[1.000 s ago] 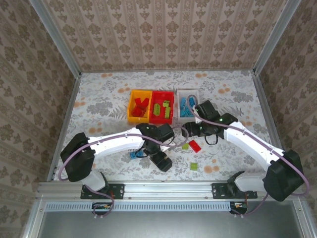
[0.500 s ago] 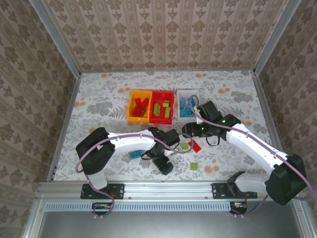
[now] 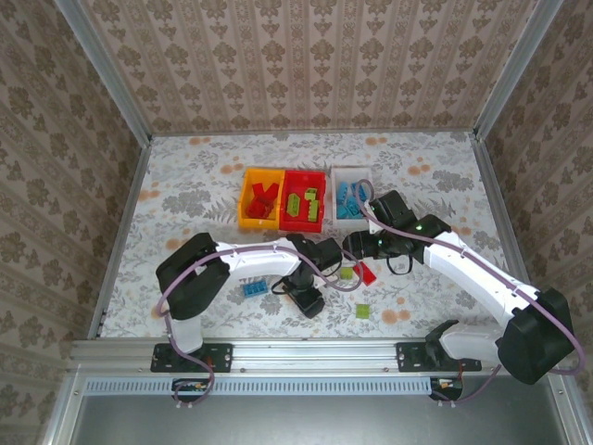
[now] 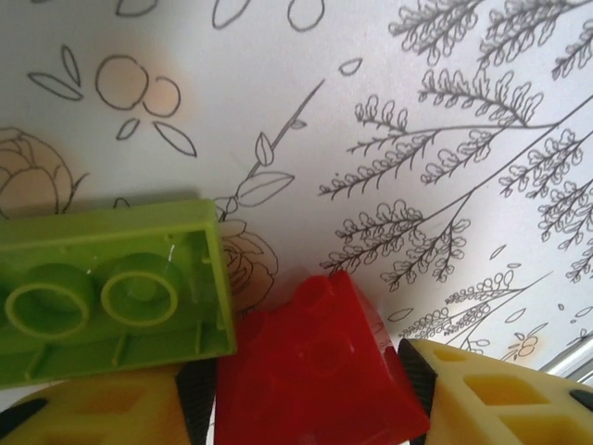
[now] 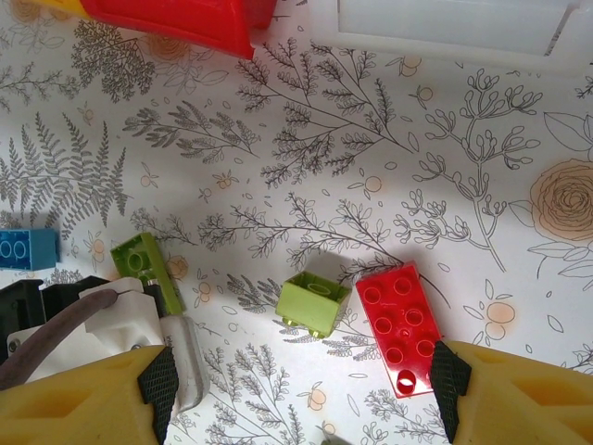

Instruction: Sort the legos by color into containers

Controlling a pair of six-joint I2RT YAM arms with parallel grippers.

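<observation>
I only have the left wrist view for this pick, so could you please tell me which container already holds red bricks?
Observer: The orange-yellow bin, leftmost of the three, holds the red bricks.
Operator: Thank you, so this red piece goes there. Where would lime green go?
Observer: The red bin, in the middle, holds the lime green bricks.
Operator: And what is the other arm doing?
Observer: The right gripper hangs open with nothing between its fingers, close to a loose red brick and a loose lime brick.
</observation>
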